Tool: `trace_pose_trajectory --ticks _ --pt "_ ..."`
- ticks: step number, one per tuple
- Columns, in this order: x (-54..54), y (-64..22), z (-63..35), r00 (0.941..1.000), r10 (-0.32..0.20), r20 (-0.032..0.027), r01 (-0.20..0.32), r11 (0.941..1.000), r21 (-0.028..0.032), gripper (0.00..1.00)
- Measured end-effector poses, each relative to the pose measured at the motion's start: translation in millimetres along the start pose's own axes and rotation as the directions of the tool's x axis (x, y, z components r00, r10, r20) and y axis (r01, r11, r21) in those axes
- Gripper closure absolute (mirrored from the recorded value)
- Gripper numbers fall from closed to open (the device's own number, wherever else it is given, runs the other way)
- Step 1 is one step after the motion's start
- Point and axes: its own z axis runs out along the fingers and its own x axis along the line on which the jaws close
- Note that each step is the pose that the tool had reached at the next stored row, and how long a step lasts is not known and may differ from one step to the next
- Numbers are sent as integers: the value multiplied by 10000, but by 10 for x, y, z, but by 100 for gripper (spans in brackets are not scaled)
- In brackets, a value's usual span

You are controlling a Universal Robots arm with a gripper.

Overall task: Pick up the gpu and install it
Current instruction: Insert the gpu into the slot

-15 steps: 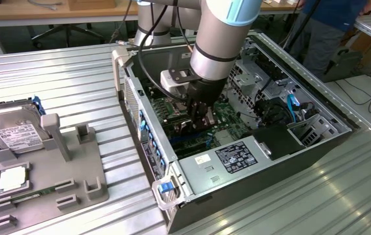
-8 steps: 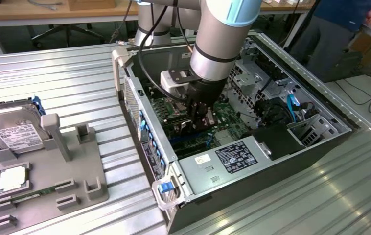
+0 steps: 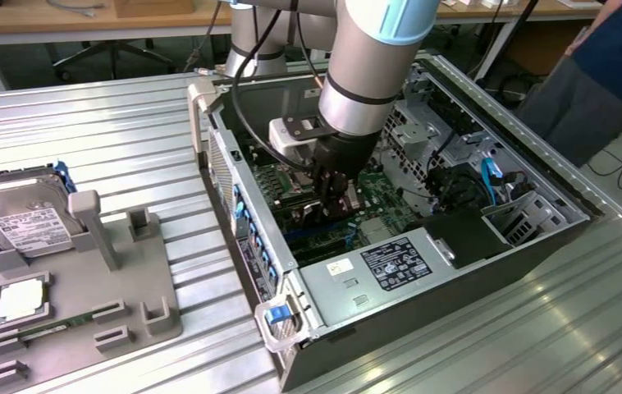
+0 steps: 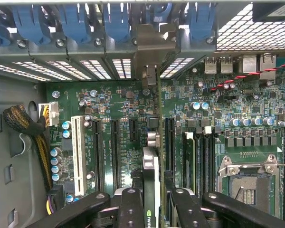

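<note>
The gpu (image 4: 151,178) is a thin dark card seen edge-on, standing upright over the green motherboard (image 4: 114,109) between two long black slots. Its silver bracket (image 4: 149,40) reaches the row of rear slot openings of the case. My gripper (image 4: 152,211) is shut on the card, one black finger (image 4: 130,209) on each side of it. In the exterior view my gripper (image 3: 333,193) reaches straight down into the open computer case (image 3: 508,156), and the gpu (image 3: 330,215) hangs just below the fingers, low over the board.
Blue slot latches (image 4: 116,21) line the case's rear wall. A power supply (image 3: 393,263) fills the case's near end. On the exterior view's left, a grey fixture (image 3: 136,279) holds a hard drive (image 3: 21,217), a processor (image 3: 21,300) and a memory stick (image 3: 38,332). A person (image 3: 606,66) stands at the exterior view's right.
</note>
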Motion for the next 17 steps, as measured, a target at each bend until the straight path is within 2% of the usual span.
trace_pose_trajectory --ticks 17 --pt "0 1 -16 9991 424 9 -424 9991 19 73"
